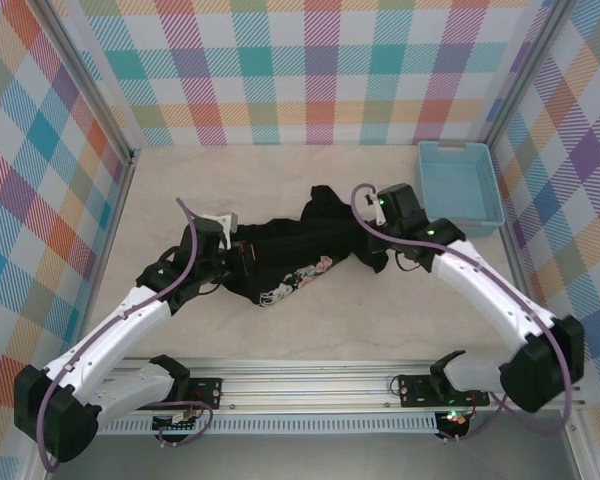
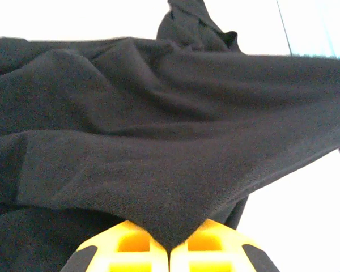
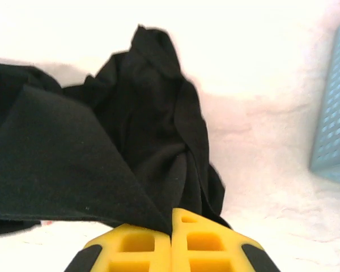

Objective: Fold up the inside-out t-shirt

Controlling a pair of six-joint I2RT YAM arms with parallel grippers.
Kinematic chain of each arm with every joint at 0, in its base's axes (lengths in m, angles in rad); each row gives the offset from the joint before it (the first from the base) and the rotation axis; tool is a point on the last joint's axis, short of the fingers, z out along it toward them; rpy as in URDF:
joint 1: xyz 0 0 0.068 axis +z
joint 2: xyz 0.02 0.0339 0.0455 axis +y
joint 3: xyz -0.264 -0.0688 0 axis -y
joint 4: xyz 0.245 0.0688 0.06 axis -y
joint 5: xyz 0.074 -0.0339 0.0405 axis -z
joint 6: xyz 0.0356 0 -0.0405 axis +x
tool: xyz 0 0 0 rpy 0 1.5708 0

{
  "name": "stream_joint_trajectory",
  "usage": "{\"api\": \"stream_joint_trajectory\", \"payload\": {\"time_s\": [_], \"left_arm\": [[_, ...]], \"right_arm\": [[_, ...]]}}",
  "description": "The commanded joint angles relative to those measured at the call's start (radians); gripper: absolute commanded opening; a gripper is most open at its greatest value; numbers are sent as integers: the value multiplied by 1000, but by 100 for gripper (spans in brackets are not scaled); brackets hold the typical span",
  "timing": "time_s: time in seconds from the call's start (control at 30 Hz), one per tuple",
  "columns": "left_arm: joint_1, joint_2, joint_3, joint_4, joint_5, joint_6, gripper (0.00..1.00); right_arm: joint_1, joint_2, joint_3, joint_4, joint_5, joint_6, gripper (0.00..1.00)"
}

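The t-shirt (image 1: pixel 290 242) spans between clamped left pincer (image 2: pixel 170 254) and right pincer (image 3: pixel 171 233).

No legible text, labels, numbers; pale print (image 1: pixel 298 281) on t-shirt (image 1: pixel 290 245) unreadable.

Soft, even light from above is bathing the pale beige tabletop (image 1: pixel 310 330) in the top external view, leaving only faint, blurred shadows under the white-and-black robot arms (image 1: pixel 480 290) and the crumpled black cloth t-shirt (image 1: pixel 290 245). In both wrist views the table is burning out to near white, while the shirt's deep folds are sinking into flat black. The knit is showing crisply just above the left gripper (image 2: pixel 170 249), its yellow plastic fingertips (image 2: pixel 130 246) looking softer at the frame's edge. The light-blue perforated plastic basket (image 3: pixel 334 130) is appearing blurred and washed pale in the right wrist view.
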Motion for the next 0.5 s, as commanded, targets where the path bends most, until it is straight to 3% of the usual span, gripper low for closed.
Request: {"api": "stream_joint_trajectory", "payload": {"time_s": [0.0, 0.3, 0.47], "left_arm": [[20, -5, 3, -106, 83, 38, 0], [27, 26, -12, -77, 280, 61, 0], [0, 69, -55, 129, 429, -3, 0]], "right_arm": [[-51, 54, 59, -56, 130, -41, 0], [-94, 382, 297, 49, 131, -79, 0], [-95, 331, 246, 29, 140, -82, 0]]}}
